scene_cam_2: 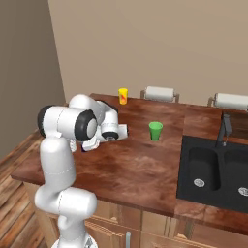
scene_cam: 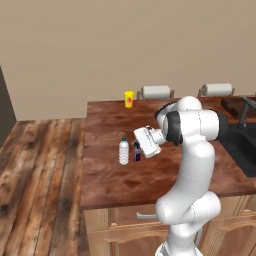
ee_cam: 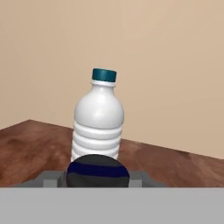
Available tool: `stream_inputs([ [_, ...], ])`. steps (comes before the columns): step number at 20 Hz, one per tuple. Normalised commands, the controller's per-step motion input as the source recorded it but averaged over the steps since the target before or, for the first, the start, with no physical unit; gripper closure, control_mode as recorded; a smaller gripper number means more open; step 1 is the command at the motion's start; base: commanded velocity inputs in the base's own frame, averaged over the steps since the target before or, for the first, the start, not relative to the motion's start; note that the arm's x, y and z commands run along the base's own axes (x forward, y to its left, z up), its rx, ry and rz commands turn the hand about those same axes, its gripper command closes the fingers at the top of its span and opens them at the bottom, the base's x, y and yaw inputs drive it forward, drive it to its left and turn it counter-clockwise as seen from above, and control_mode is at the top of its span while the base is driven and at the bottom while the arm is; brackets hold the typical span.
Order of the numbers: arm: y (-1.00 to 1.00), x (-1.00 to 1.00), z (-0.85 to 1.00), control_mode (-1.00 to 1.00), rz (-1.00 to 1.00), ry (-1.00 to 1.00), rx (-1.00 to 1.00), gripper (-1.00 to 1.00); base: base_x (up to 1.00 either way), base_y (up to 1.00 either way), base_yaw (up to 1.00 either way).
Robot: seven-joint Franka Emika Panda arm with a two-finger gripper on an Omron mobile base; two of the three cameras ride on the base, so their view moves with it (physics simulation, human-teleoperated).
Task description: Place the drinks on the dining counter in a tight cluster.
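The arm is bent low over the counter (scene_cam: 107,185), its hand turned sideways so the fingers (scene_cam: 136,150) reach along the wood instead of down from above. They are clenched around the purple-blue bottle (scene_cam: 137,151), which reads as a dark, blue-banded shape tight against the hand; in the hand view its rounded top (ee_cam: 97,170) sits right at the bottom edge. That sideways hold makes sense: it keeps the bottle upright.

Just beside it stands the water bottle (scene_cam: 123,151), upright on the wood, dark cap up. Seen along the hand it stands directly ahead (ee_cam: 98,119), so the held bottle looks lined up to go next to it, which is what a tight cluster wants. I cannot tell whether the two touch.

The yellow cup (scene_cam: 129,99) waits near the far edge, well apart, and the green cup (scene_cam_2: 155,131) stands off toward the sink (scene_cam_2: 213,167).
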Motion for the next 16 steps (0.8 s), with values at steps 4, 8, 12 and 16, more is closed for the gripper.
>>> stream_inputs([
  [4,0.00,0.00,-0.26,-1.00,0.00,-0.02,-0.01,1.00,0.00,0.00,0.00],
  [8,0.00,0.00,-0.20,-1.00,0.00,-0.07,0.00,-1.00,0.00,0.00,0.00],
  [12,-0.04,0.00,-0.10,-1.00,0.00,-0.09,0.00,-1.00,0.00,0.00,0.00],
  [16,-0.06,-0.01,-0.01,-1.00,0.00,-0.07,0.00,-1.00,0.00,0.00,0.00],
])
